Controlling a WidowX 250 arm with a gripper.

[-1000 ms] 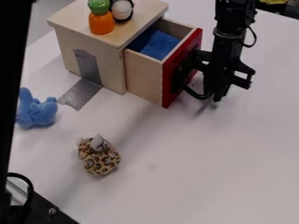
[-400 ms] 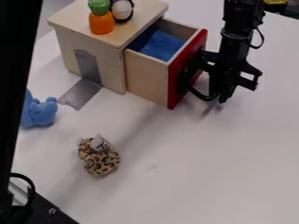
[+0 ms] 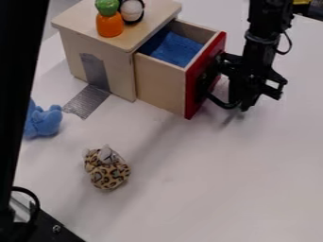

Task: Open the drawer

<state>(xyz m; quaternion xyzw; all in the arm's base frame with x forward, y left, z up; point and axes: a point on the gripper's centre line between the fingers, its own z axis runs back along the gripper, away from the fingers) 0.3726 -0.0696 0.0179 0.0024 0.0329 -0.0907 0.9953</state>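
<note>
The black gripper (image 3: 241, 105) hangs low over the table at the upper right, just outside the drawer's front and beside its dark handle (image 3: 211, 90). Whether it holds the handle cannot be made out. The drawer (image 3: 159, 86) has a red front panel (image 3: 207, 71) and pale wooden sides, and it stands well out of the wooden cabinet (image 3: 104, 42). Blue cloth (image 3: 174, 48) lies inside the drawer.
On the cabinet's top stand an orange and green toy (image 3: 110, 24) and a black and white toy (image 3: 131, 10). A leopard-spotted plush (image 3: 108, 174) and a blue plush (image 3: 44, 122) lie on the white table (image 3: 221, 189). Silver tape (image 3: 88, 100) runs down beside the cabinet.
The gripper has moved to the right, away from the cabinet, and the drawer has slid a little further out with it. The blue cloth has shifted along with the drawer.
</note>
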